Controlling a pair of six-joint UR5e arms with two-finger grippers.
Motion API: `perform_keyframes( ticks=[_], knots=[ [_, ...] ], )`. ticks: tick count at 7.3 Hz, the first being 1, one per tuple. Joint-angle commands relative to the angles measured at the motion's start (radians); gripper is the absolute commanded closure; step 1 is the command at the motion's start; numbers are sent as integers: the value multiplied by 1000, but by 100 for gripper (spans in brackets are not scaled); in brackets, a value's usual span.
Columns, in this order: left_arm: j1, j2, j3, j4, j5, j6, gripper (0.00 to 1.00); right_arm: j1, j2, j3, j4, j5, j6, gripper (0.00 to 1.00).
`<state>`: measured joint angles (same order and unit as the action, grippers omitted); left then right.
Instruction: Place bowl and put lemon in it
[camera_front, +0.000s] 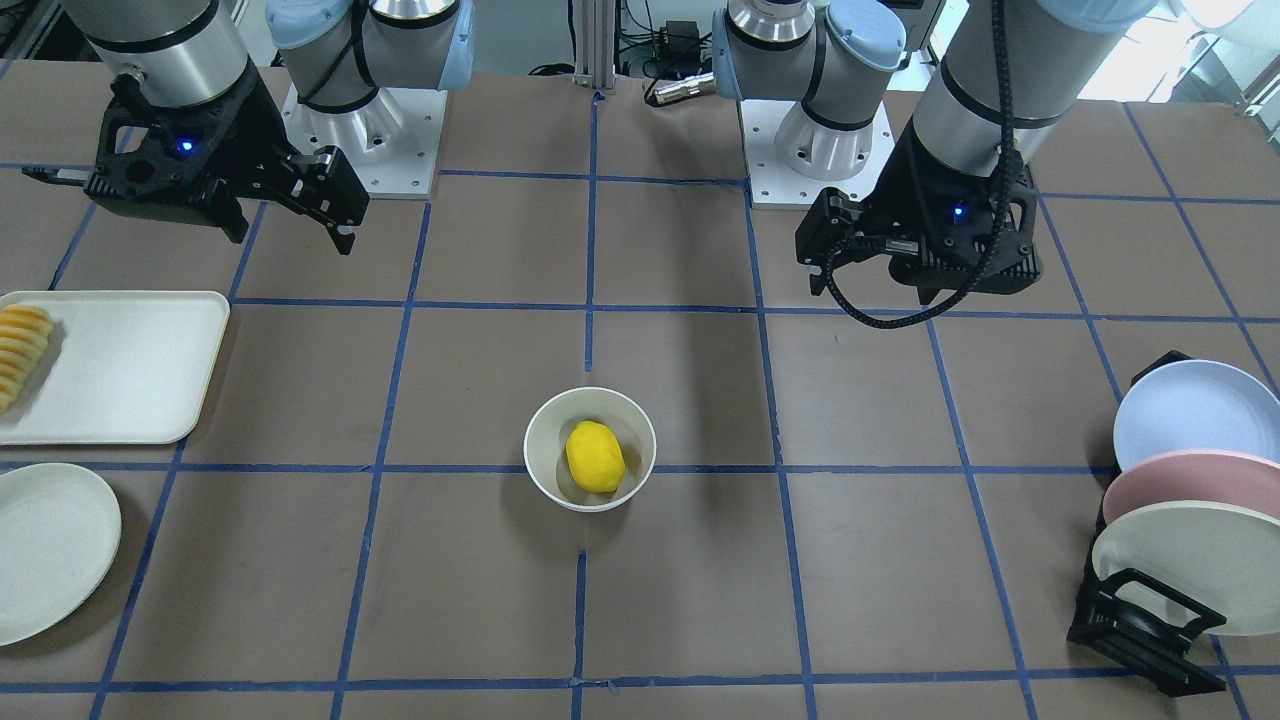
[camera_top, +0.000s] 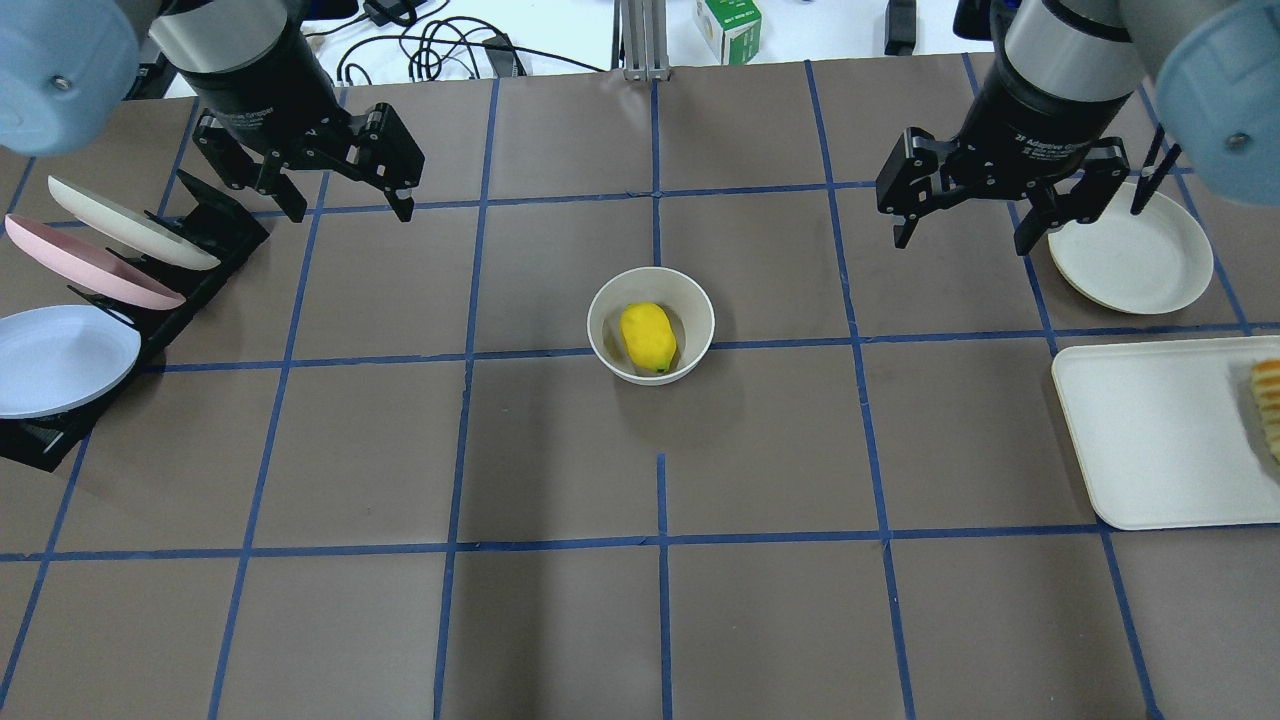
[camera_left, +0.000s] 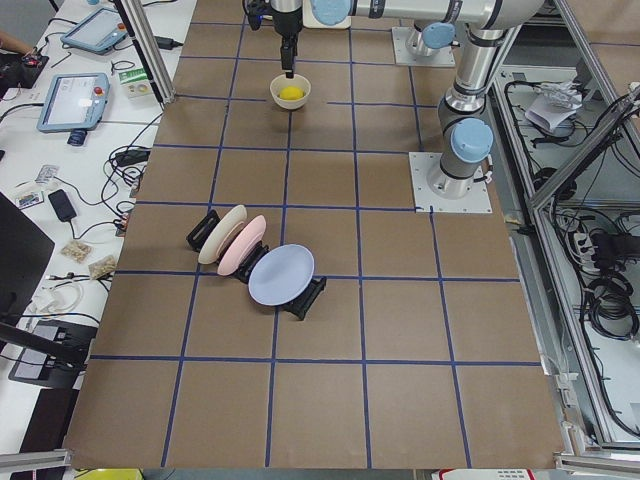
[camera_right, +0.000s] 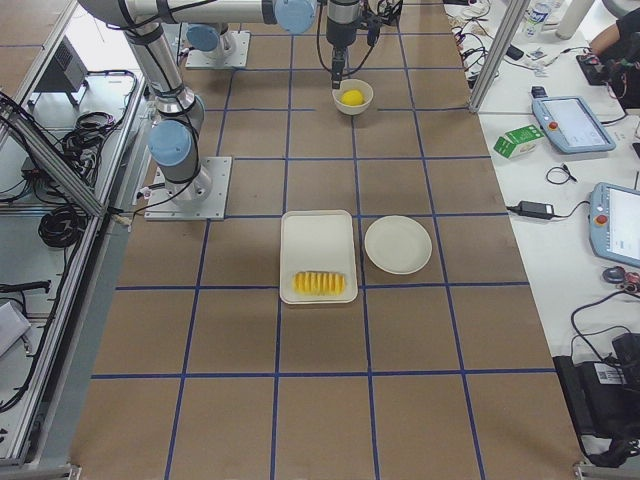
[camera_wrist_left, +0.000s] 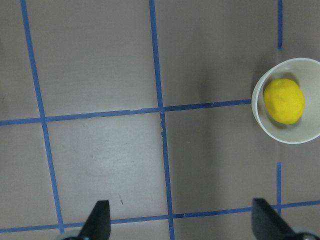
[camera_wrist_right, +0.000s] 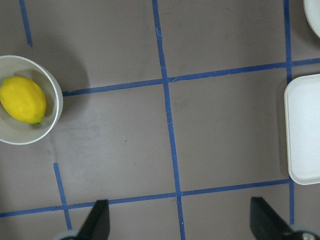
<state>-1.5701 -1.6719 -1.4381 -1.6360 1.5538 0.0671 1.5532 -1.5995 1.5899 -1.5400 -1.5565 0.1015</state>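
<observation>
The left arm (camera_front: 990, 90) and the right arm (camera_front: 160, 40) are silver-grey tubes ringed with black bands, with pale blue joint caps (camera_front: 460, 40) over the joints. Each stands on a pale square base plate (camera_front: 820, 170) dotted with small screws. The left gripper (camera_top: 352, 200) and the right gripper (camera_top: 960, 243) are matte black and angular, each with a small blue light (camera_front: 185, 147). White lettering (camera_top: 1045, 150) runs round the right gripper's collar. The fingers (camera_wrist_left: 97, 220) are flat, black and tapering. A black ribbed cable (camera_front: 880, 315) loops under the left gripper.

Glossy bowl (camera_top: 604, 330), dimpled lemon (camera_top: 647, 337)
</observation>
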Motion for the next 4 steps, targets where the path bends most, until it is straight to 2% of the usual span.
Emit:
perform_keyframes(
  ticks=[1, 4],
  knots=[
    [-1, -9, 11, -8, 2, -3, 0, -4, 0, 1, 0, -2, 0, 0],
    [-4, -12, 10, -7, 0, -1, 0, -8, -2, -1, 1, 0, 3, 0]
  ],
)
